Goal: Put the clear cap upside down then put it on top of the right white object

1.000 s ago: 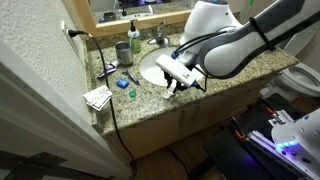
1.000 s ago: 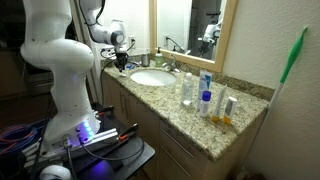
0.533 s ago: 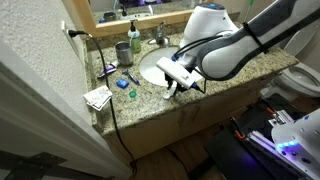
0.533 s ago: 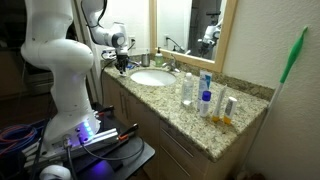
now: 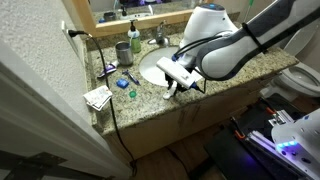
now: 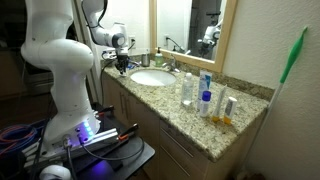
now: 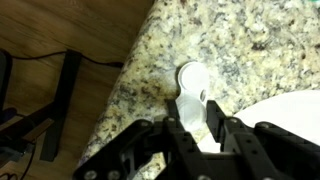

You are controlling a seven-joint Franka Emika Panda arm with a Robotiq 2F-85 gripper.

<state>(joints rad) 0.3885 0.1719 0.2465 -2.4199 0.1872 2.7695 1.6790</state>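
In the wrist view my gripper [image 7: 196,118] is shut on the clear cap [image 7: 194,108], which sits between the two fingers. Directly beyond the cap, the right white object [image 7: 190,74], a small flat oval lump, lies on the granite counter near its edge. The cap hovers over or touches the near end of that lump; I cannot tell which. In both exterior views the gripper [image 5: 178,86] [image 6: 122,64] is low over the counter's front edge beside the sink. The cap is too small to make out there.
The white sink basin [image 5: 152,68] [image 7: 292,122] lies right beside the gripper. A folded white sheet with print [image 5: 97,97], small blue and green items [image 5: 124,84], a grey metal cup [image 5: 122,50] and a dark cable [image 5: 111,112] are on the counter. Several bottles [image 6: 205,95] stand at the far end.
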